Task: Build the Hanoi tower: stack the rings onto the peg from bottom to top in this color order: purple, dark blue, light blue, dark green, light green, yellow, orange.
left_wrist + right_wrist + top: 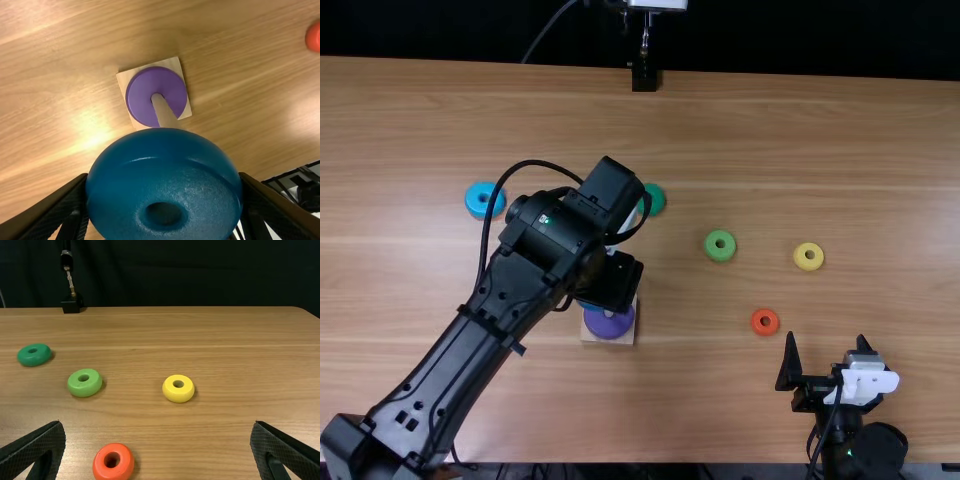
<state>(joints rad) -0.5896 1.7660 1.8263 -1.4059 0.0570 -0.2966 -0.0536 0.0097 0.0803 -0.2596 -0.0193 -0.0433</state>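
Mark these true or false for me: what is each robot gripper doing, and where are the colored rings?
1. The purple ring sits on the wooden base, around the peg. True.
2. The left gripper is holding the yellow ring. False: it holds the dark blue ring; the yellow one lies on the table.
3. The right gripper is open and holds nothing. True.
4. The light blue ring is already on the peg. False: it lies on the table, off to the left in the top view.
5. The light green ring is stacked on the dark green ring. False: they lie apart on the table.
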